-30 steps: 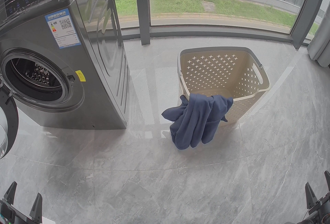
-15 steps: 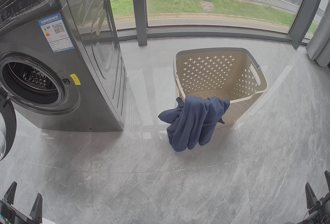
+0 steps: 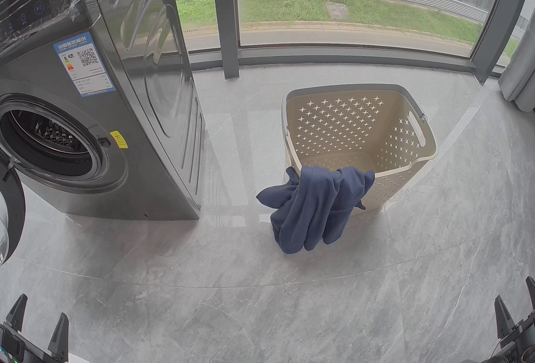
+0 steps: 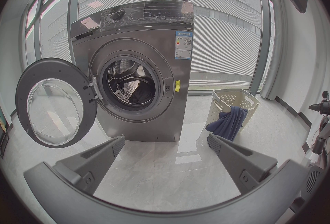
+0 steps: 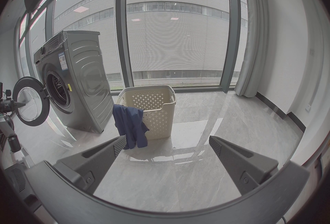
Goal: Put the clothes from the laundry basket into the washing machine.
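A beige laundry basket [image 3: 415, 124] stands on the floor near the window, with a dark blue garment [image 3: 315, 205] draped over its near rim and hanging outside. The grey washing machine [image 3: 147, 102] stands to the left, its round door [image 4: 55, 104] swung open; dark clothing [image 4: 142, 92] lies in the drum. My left gripper [image 3: 38, 319] is low at the near left, open and holding nothing. My right gripper [image 3: 518, 305] is low at the near right, open and holding nothing. Both are well short of the basket [image 5: 151, 107] and the garment [image 5: 130, 125].
Glossy grey tile floor [image 3: 223, 297] spreads between me and the basket. A window wall with a dark pillar [image 3: 223, 7] runs behind. A pale curtain [image 3: 521, 74] hangs at the far right.
The whole head picture has shifted: the camera moved, so machine, basket and garment sit a little lower and further left in view. Both grippers stay as they were.
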Controlling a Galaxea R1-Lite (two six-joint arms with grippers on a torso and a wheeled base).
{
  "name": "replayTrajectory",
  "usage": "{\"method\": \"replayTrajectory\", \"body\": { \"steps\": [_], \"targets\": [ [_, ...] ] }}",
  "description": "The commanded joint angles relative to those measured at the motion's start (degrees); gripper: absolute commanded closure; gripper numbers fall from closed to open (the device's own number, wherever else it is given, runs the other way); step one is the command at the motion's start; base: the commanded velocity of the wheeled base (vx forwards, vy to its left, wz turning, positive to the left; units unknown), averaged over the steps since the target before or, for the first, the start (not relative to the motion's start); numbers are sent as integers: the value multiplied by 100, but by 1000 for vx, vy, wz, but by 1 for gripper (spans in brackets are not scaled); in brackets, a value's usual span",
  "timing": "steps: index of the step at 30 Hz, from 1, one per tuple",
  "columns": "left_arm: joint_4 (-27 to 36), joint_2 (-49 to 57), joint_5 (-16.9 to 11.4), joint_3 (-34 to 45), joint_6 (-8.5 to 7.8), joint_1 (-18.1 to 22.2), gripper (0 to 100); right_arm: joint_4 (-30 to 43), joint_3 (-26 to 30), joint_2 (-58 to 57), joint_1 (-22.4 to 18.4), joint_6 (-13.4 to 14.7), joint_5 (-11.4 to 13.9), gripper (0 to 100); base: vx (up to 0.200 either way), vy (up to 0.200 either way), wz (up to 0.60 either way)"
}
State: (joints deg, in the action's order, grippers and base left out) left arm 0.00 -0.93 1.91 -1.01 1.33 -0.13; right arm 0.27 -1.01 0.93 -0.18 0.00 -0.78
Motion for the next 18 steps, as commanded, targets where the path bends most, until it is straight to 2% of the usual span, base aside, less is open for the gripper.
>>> {"method": "replayTrajectory", "body": {
  "steps": [1, 7, 16, 18],
  "targets": [
    [0, 84, 2, 101, -10, -4, 0, 0, 92, -84, 1, 0, -1, 0, 0, -200, 0],
    [0, 84, 11, 101, -54, 5, 0, 0, 92, -84, 1, 0, -1, 0, 0, -200, 0],
    [0, 84, 2, 101, -36, 5, 0, 8, 92, -84, 1, -9, -1, 0, 0, 0, 0],
    [0, 84, 2, 101, -36, -4, 0, 0, 92, -84, 1, 0, -1, 0, 200, 0, 0]
  ]
}}
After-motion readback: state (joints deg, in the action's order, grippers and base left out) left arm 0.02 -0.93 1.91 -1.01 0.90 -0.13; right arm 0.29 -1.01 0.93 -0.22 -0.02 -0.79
